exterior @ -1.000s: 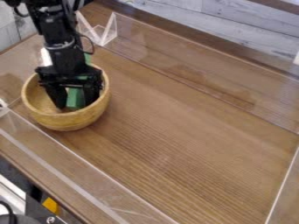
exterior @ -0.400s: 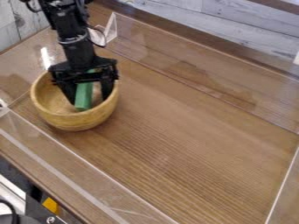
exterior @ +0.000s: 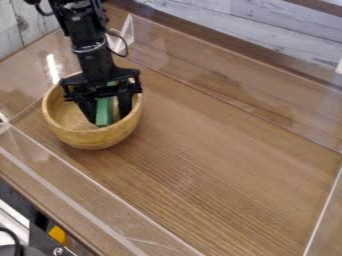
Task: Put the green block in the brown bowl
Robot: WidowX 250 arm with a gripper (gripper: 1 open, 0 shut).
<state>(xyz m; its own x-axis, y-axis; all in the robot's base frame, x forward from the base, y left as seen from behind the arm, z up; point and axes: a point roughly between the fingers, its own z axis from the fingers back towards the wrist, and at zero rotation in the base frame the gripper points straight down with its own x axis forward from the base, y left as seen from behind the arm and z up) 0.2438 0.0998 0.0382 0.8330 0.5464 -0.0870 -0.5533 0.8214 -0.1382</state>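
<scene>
The brown bowl (exterior: 83,138) sits at the left of the wooden table. The green block (exterior: 100,111) lies inside it, leaning against the bowl's inner wall with its upper end near the far rim. My gripper (exterior: 103,93) hangs straight down into the hollow of the bowl. Its black fingers stand apart on either side of the block's upper end and do not visibly press on it. The arm covers the bowl's far rim.
Clear plastic walls (exterior: 201,70) ring the tabletop (exterior: 227,150), with a low one along the front edge. A small clear stand (exterior: 123,35) sits behind the arm at the back left.
My gripper is still down in the bowl, with the green block inside. Bowl and gripper have shifted slightly to the right.
</scene>
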